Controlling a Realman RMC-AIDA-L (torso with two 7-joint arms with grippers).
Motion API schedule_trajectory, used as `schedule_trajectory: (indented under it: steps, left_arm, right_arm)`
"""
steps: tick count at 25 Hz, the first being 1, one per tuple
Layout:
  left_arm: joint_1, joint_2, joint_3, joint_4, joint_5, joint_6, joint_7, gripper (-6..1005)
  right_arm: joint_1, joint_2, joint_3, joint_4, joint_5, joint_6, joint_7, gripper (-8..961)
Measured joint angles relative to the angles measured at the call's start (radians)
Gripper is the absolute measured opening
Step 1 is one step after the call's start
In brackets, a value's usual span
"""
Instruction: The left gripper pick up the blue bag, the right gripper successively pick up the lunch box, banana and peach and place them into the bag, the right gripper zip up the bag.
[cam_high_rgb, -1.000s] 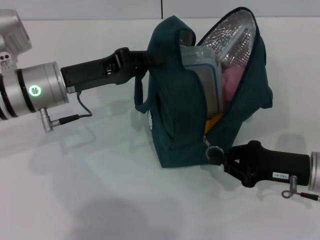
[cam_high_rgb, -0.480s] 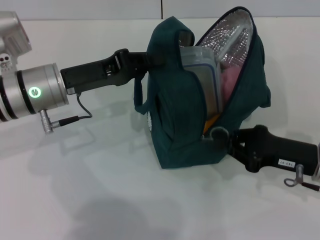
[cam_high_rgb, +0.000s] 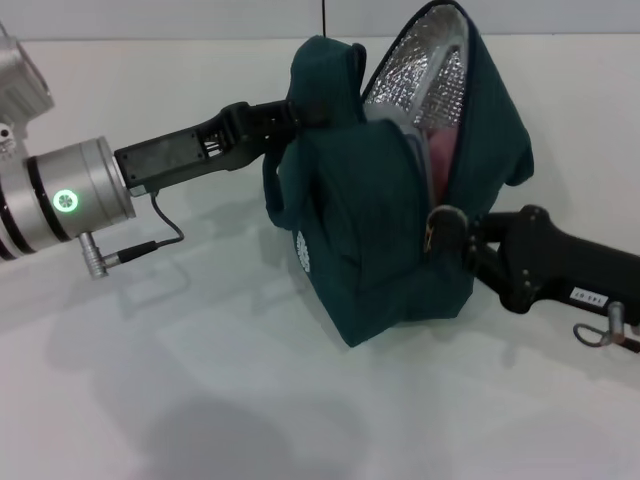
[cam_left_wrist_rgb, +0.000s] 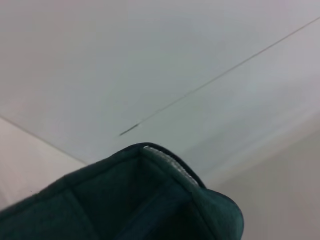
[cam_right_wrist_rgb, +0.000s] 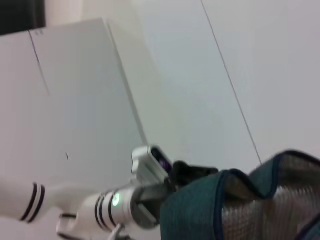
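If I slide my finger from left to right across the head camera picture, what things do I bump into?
Silver left arm → left pincer at the bag's top → blue bag → right pincer at the zipper → right arm's black part.

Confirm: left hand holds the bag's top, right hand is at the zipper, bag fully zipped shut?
Not fully zipped. In the head view the bag still gapes at the top, silver lining exposed. The left hand holds its top and the right hand is at the zipper partway up the opening.
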Motion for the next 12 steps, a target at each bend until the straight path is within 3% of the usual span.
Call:
schedule_trajectory:
  steps: [12]
  left_arm:
    - [0.022, 0.000, 0.000, -0.004, -0.063, 0.022, 0.059, 484]
  right_arm:
    - [0.023, 0.000, -0.022, 0.009, 0.048, 0.003, -0.012, 9]
